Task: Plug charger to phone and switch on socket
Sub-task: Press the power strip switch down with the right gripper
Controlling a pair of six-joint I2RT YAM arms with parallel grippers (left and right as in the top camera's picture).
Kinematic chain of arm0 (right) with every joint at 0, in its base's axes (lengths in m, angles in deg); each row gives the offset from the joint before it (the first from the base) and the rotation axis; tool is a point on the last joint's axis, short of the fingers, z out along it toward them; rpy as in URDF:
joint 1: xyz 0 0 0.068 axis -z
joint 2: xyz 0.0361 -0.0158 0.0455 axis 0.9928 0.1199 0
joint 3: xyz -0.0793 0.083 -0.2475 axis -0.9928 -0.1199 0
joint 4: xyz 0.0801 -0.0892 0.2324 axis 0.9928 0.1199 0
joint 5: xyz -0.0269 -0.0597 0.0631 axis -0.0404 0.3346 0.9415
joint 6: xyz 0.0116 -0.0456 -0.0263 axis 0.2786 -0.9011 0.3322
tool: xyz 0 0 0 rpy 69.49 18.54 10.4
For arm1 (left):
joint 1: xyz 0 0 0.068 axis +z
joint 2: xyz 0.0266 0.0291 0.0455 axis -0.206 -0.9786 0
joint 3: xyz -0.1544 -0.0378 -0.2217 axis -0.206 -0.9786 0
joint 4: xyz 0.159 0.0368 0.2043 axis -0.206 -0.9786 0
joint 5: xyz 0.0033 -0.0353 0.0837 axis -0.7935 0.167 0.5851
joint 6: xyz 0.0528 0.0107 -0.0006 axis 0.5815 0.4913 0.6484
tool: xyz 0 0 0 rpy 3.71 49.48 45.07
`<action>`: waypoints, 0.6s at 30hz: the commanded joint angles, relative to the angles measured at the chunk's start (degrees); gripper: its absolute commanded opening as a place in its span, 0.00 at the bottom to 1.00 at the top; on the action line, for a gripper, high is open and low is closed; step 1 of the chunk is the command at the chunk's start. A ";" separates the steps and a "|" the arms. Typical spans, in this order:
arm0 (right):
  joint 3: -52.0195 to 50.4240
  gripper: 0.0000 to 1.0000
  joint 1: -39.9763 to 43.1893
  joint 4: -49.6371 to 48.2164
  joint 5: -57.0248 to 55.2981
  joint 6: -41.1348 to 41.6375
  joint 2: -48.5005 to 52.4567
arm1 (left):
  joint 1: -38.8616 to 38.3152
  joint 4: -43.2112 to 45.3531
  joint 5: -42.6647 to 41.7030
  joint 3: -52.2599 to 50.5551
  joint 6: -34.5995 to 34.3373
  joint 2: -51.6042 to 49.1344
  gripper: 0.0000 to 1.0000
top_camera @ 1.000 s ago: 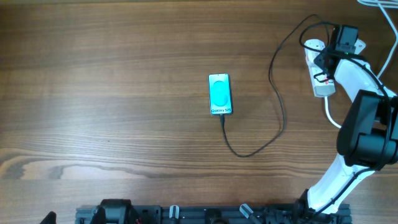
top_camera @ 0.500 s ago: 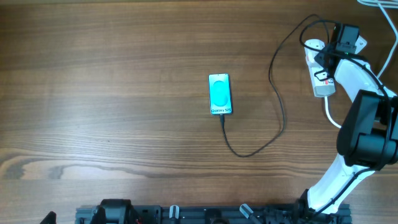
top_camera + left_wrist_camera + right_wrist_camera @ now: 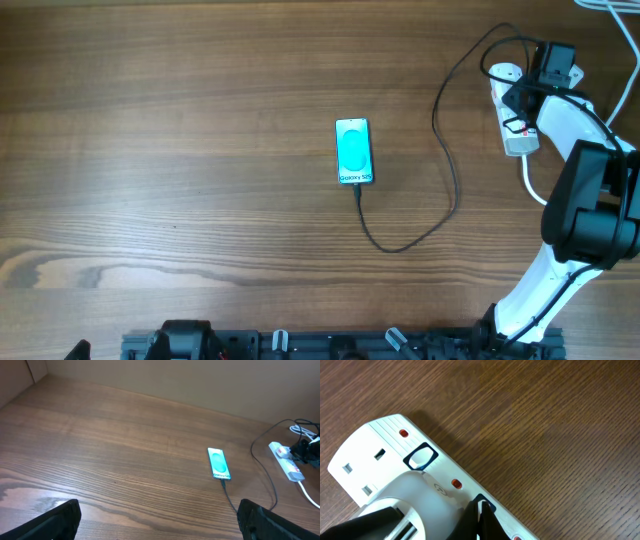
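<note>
1. Wood counter [image 3: 180, 150]: everything sits on its right half.
2. Right arm [image 3: 585, 200]: reaches to the far-right corner, over the socket.
3. Left hand [image 3: 157, 512]: fingers spread wide, empty, high at the near edge, well apart from the phone.
4. Socket [image 3: 385, 455]: white strip at far right, thick white cord [image 3: 530, 175] trailing toward the near edge.
5. Right hand [image 3: 480, 510]: fingers pinched together, gripping nothing, tips on a white rocker switch [image 3: 484, 503].
6. Phone [image 3: 354, 151]: mid-counter, flat, teal screen up.
7. Charger [image 3: 447, 170]: tip at the phone's near end; the cable loops right and up to the socket.
</note>
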 commanded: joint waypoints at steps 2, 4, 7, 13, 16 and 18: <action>-0.26 0.05 -0.59 0.17 3.91 -2.10 1.07 | 0.09 0.20 0.37 -0.22 0.70 -0.11 1.00; -0.46 0.05 -0.76 0.31 4.59 -1.75 1.07 | 0.09 0.17 0.37 -0.20 0.70 -0.11 1.00; -1.20 0.05 -1.11 0.46 4.57 -1.68 1.07 | 0.09 0.17 0.37 -0.20 0.70 -0.11 1.00; -1.60 0.04 -2.14 1.60 5.05 -1.84 2.58 | 0.09 0.17 0.37 -0.22 0.70 -0.11 1.00; -1.60 0.05 -3.17 3.13 5.22 -1.92 2.82 | 0.09 0.17 0.37 -0.20 0.70 -0.11 1.00; -1.60 0.05 -4.09 3.96 5.29 -2.01 2.82 | 0.09 0.17 0.37 -0.22 0.70 -0.11 1.00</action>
